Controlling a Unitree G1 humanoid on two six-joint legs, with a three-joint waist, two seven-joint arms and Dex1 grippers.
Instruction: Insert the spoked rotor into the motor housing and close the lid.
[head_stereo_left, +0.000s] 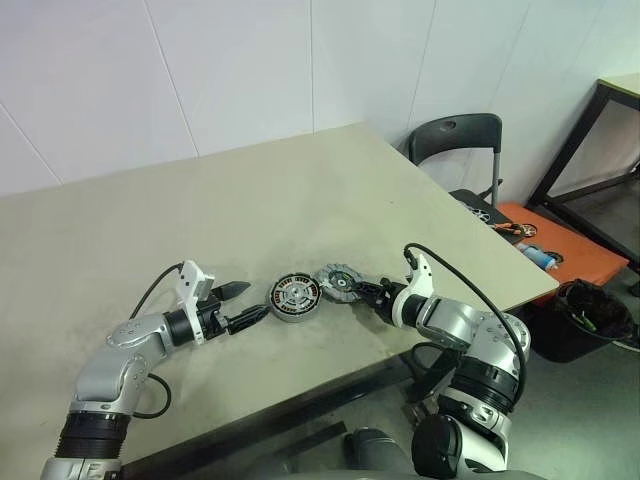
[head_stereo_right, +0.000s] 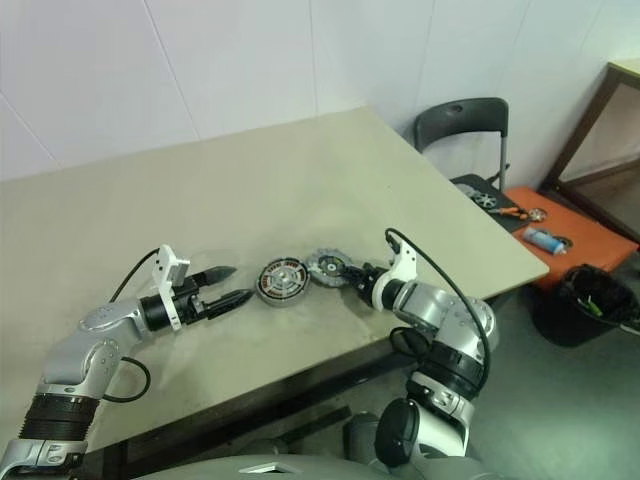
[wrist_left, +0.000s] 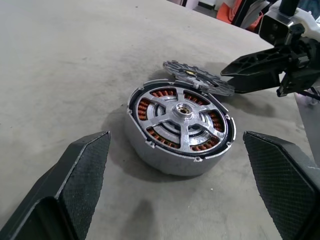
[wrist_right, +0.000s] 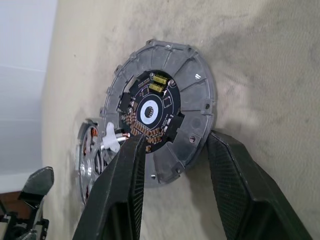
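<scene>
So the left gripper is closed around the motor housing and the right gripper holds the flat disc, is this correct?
No. The left gripper is open, its fingers standing apart on either side of the motor housing without touching it, as the left wrist view shows. The right gripper does not yet hold the flat disc.

Illumination is bright, even and diffuse, with no hard-edged shadows in either head view. The surface (head_stereo_left: 300, 200) reads uniformly lit; the white wall behind it carries no glare. A soft, short shadow lies under the housing (wrist_left: 179, 131) on its near side in the left wrist view, and faint specular highlights show on its silver spokes. The head views are sharp across the frame. In the wrist views, the gripper fingers (wrist_left: 80, 185) closest to the lens are slightly soft. The disc (wrist_right: 160, 112) is in focus in the right wrist view, its background mildly blurred.
</scene>
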